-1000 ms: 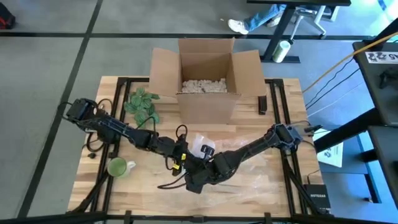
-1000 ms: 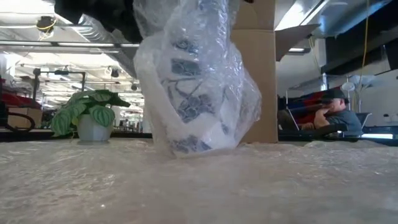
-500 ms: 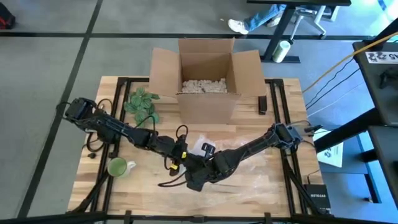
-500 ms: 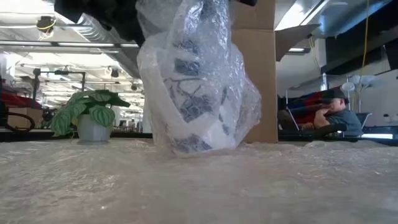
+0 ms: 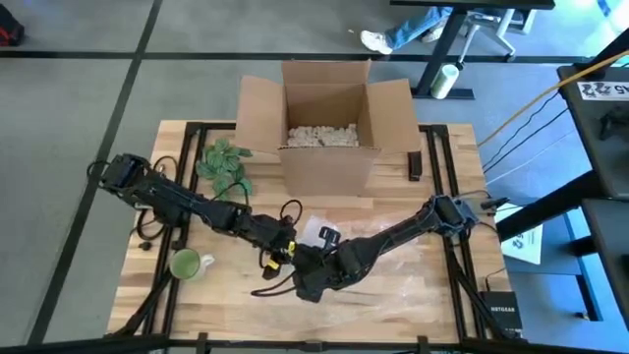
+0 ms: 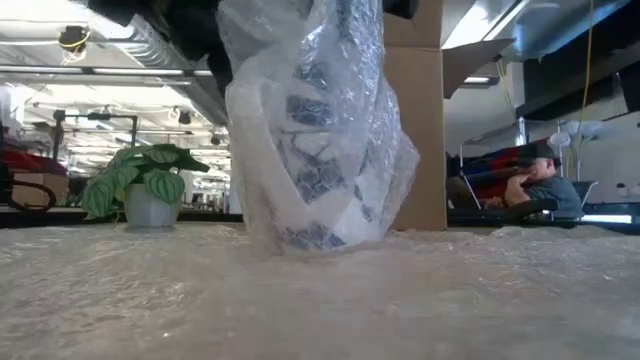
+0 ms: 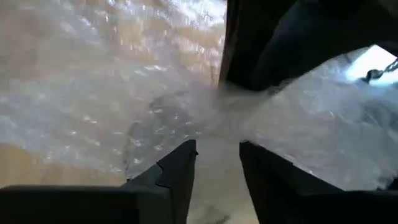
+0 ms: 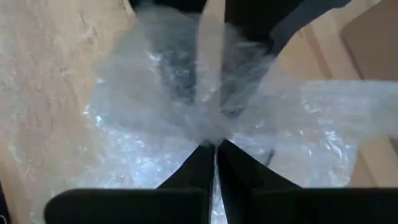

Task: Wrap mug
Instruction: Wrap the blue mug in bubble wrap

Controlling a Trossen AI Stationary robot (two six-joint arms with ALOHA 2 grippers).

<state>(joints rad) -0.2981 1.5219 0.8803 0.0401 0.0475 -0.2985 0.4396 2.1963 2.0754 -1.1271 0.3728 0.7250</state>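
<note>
Two grippers at mug point(image 6: 320, 160) | right gripper point(image 8: 215, 149) pinching bubble wrap point(image 8: 155, 93) | left gripper point(image 7: 217, 158) parted

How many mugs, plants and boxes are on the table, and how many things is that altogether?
Mugs: 2, a green mug and a wrapped mug
Plants: 1, plant
Boxes: 1, box
Total: 4

Mug point(image 6: 318, 150): white with dark blue pattern, seen through clear wrap point(image 6: 390, 170). Second mug point(image 5: 186, 264): green. Box point(image 5: 329, 147): brown cardboard, pale filler point(image 5: 322, 135) inside. Plant point(image 6: 140, 172): green veined leaves, white pot. Table point(image 5: 147, 236): light wood. 2 arms: black.
</note>
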